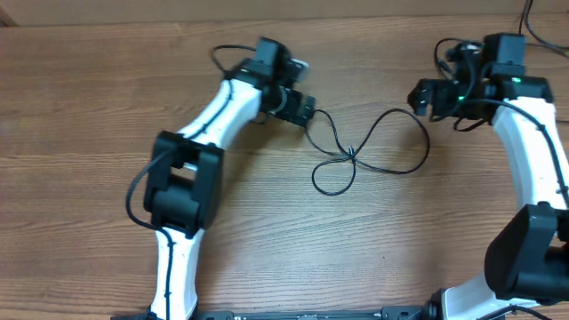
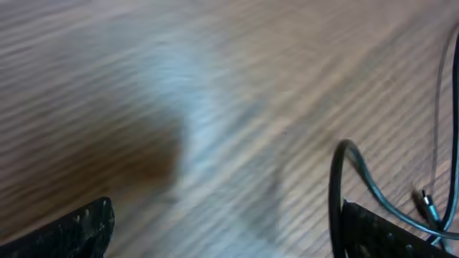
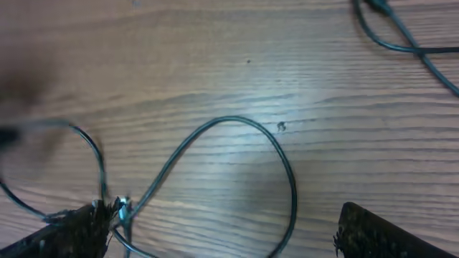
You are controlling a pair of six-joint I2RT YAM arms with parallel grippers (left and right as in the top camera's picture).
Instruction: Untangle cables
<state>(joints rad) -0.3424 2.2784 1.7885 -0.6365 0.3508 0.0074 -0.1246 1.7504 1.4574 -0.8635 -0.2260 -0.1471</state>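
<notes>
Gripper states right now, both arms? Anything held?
Left gripper: open, holding nothing.
Right gripper: open, holding nothing; the cables are not gripped.

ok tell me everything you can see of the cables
The cables are thin, black, flexible cords lying flat on the wooden table between the arms. They curve into a small loop and a wider one that cross in a tangle near the middle, where a silvery tip shows in the right wrist view. Loops run toward the left hand and the right hand; both are open, gripping nothing.
</notes>
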